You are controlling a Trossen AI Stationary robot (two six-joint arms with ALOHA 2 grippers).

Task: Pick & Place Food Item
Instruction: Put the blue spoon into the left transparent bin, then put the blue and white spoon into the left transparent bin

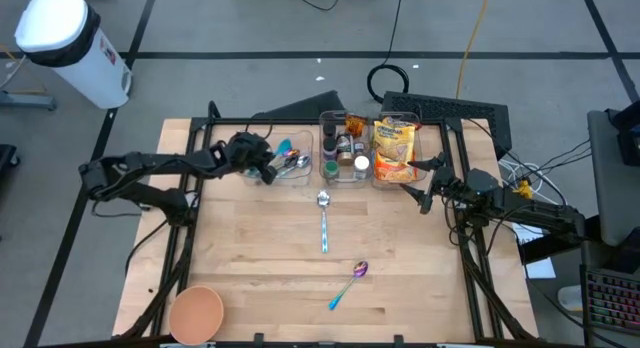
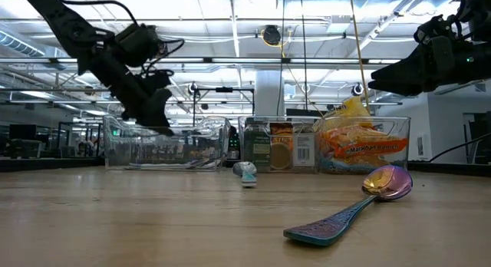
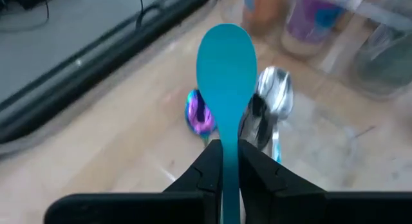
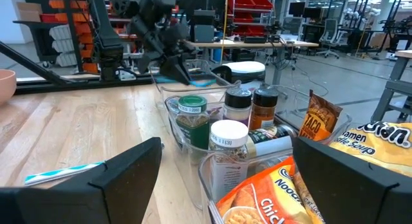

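Note:
My left gripper (image 1: 270,160) is shut on a teal spoon (image 3: 225,63) above the clear left bin (image 1: 300,173). A purple spoon (image 3: 198,114) and a silver spoon (image 3: 275,98) lie in that bin. My right gripper (image 1: 426,184) is open and empty. It hovers at the near side of the clear right bin (image 2: 403,148), which holds noodle packets (image 1: 394,148). In the right wrist view its fingers (image 4: 129,169) stand wide apart above an orange noodle packet (image 4: 257,198). My left gripper pinches the teal spoon's handle (image 3: 225,139) between its two fingers, just behind the bowl. The spoon lies across the fingers, and its bowl (image 3: 225,56) sticks out to one side. The fingers come from the table's left, slanting down. The spoon is lifted clear over the bin.
A middle bin holds spice jars (image 1: 345,153). A silver spoon with a teal handle (image 1: 323,220) lies at the table's centre. An iridescent spoon (image 1: 350,283) lies nearer the front, and a pink bowl (image 1: 195,313) sits at the front left corner.

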